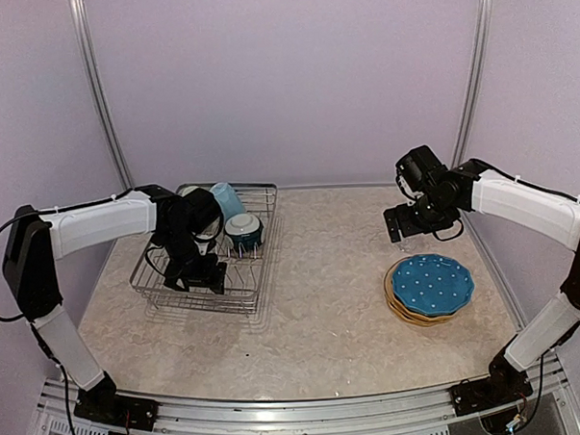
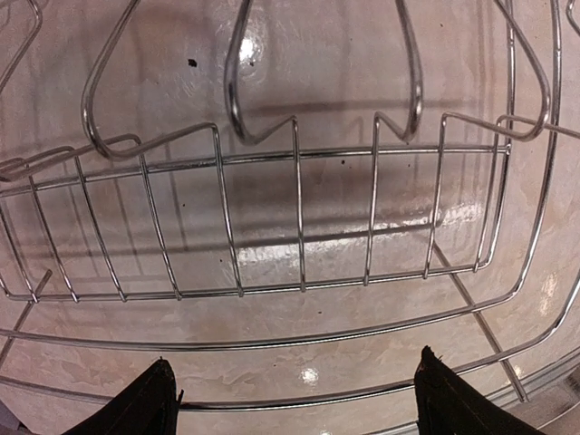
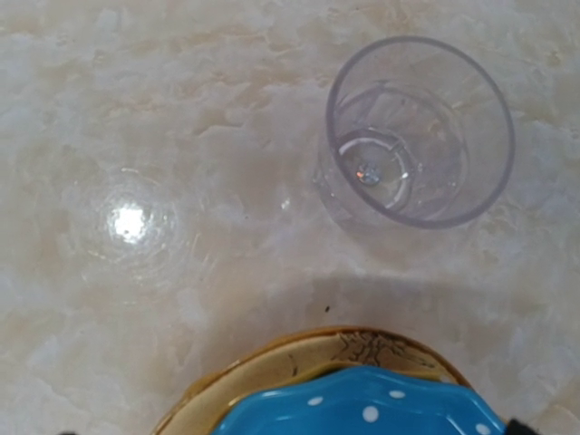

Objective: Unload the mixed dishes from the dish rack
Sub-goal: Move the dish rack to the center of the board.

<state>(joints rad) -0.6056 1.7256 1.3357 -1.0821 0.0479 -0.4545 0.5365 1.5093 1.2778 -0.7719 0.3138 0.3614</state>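
Left gripper (image 2: 299, 408) is hanging wide open, empty, low inside silver wire dish rack (image 1: 243, 289). Light blue mug (image 1: 227, 198) and dark-teal bowl with white inside (image 1: 243, 229) are sitting in rack's far half. Right gripper (image 1: 406, 222) is hovering wide open, empty, above small clear glass (image 3: 417, 131), upright on beige marbled table (image 3: 136, 136) beside plate stack (image 3: 263, 367), blue white-dotted plate (image 1: 431, 283) topmost.

The left arm (image 1: 98, 224) and right arm (image 1: 522, 203) have white shells, black joints and thin black cables.
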